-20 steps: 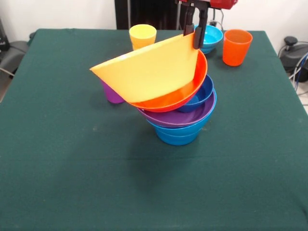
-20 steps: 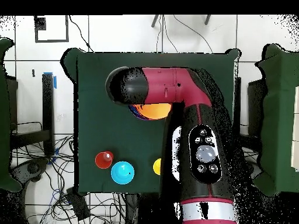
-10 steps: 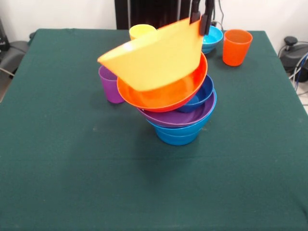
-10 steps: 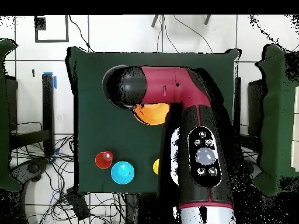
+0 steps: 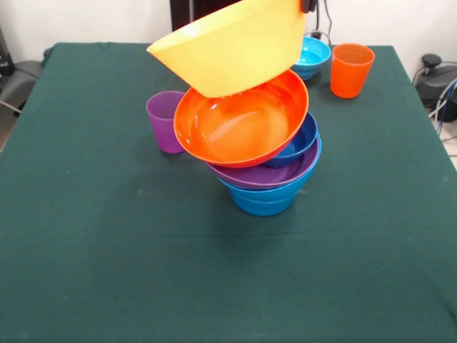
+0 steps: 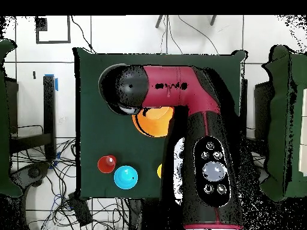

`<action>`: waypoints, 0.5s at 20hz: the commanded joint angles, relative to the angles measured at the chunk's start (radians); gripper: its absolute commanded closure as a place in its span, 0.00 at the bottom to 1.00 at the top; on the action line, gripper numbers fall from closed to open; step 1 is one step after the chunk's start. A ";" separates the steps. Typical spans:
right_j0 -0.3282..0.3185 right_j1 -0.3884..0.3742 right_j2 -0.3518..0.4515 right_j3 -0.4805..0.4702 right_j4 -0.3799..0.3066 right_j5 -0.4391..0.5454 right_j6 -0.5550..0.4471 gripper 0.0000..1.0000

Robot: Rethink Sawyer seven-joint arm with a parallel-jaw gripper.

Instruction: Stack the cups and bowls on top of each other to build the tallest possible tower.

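Note:
The large yellow bowl (image 5: 232, 46) hangs tilted in the air above the tower (image 5: 264, 164), held by its right rim. My gripper (image 5: 308, 6) shows only its tips at the top edge, shut on that rim. The tower leans left: two blue bowls (image 5: 263, 199) at the base, then the wide purple bowl (image 5: 260, 175), the small dark blue bowl (image 5: 298, 141) and the tilted orange bowl (image 5: 243, 123) on top. The purple cup (image 5: 164, 121) stands just left of the tower. In the overhead view the arm (image 6: 198, 138) covers most of the stack; only a bowl's orange-yellow part (image 6: 153, 123) shows.
The orange cup (image 5: 351, 69) and the small cyan bowl (image 5: 315, 56) stand at the far right of the green table (image 5: 86, 236). The overhead view shows the orange cup (image 6: 107, 163), the cyan bowl (image 6: 126, 177) and an edge of the yellow cup (image 6: 160, 171).
The gripper has risen with the yellow bowl, lifting it off the orange bowl. The orange bowl's inside and the purple cup now show, and the yellow cup is hidden in the front view.

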 commanded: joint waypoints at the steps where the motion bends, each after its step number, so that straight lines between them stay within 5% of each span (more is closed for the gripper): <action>1: 0.013 0.025 0.086 0.019 -0.005 0.055 -0.117 1.00; 10: 0.017 0.064 0.082 -0.009 -0.032 0.015 -0.108 1.00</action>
